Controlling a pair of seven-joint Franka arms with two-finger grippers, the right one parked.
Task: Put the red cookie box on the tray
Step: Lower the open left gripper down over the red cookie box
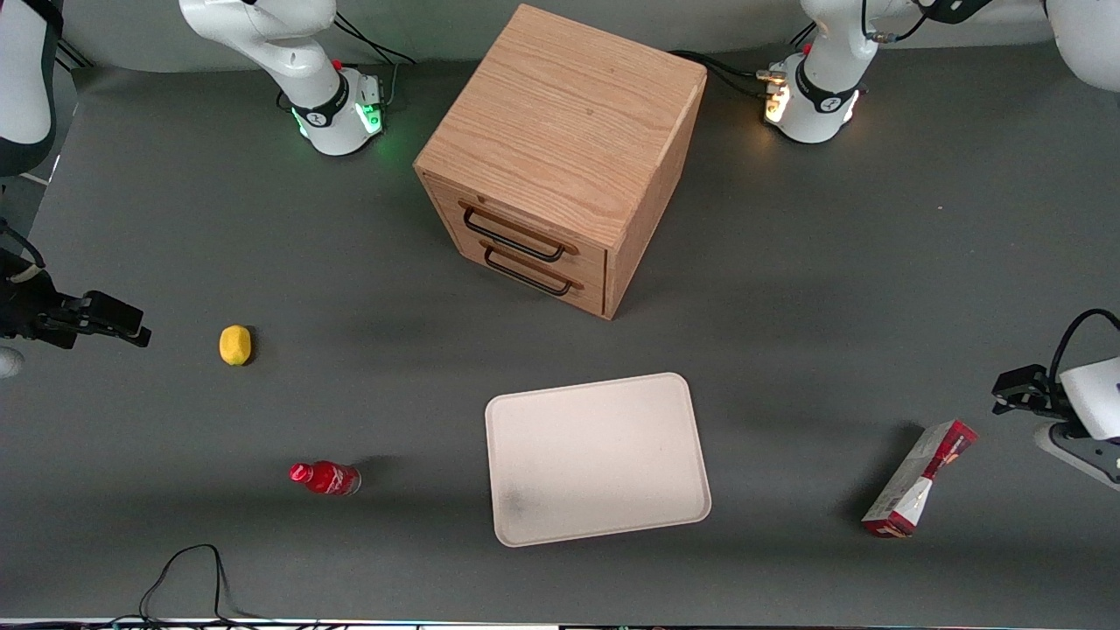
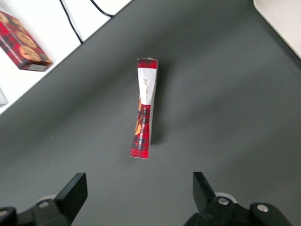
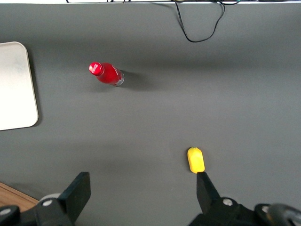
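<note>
Red cookie box on edge, untouched | pincer spread above it, fingertips in view | tray apart

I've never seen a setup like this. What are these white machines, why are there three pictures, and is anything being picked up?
The white machines are two robot arms bolted to a grey table. One picture looks down at the table from the front; the other two come from cameras on the arms' wrists. On the table stand a wooden drawer cabinet, a cream tray in front of it, a small red bottle, a yellow object and a red cookie box toward the working arm's end. Nothing is held yet: the working arm's end effector hovers open above the cookie box, apart from it. The tray has nothing on it.
</note>
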